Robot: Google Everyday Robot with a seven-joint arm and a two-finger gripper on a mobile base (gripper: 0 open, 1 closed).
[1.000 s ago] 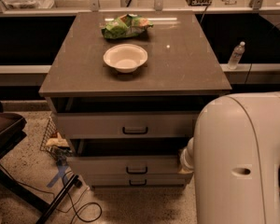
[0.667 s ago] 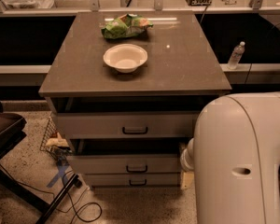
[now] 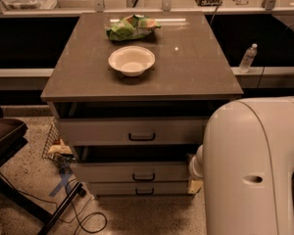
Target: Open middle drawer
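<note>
Gripper partly hidden behind the white arm housing (image 3: 255, 165) at near right (open or closed, I cannot tell), beside it the middle drawer (image 3: 137, 171) with a dark gap above its front, then the top drawer (image 3: 132, 130), farther a bowl (image 3: 131, 60) and green bag (image 3: 132, 28).

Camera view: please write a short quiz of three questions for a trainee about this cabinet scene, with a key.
1. True or false: the white bowl stands on the cabinet top, nearer the camera than the green bag.
2. The middle drawer has which handle? A a round knob; B a small dark rectangular pull at centre; C a long bar at the left.
3. Is the gripper in view?
Key: 1 true; 2 B; 3 partly, at the left edge of the white arm housing, at lower right.
</note>
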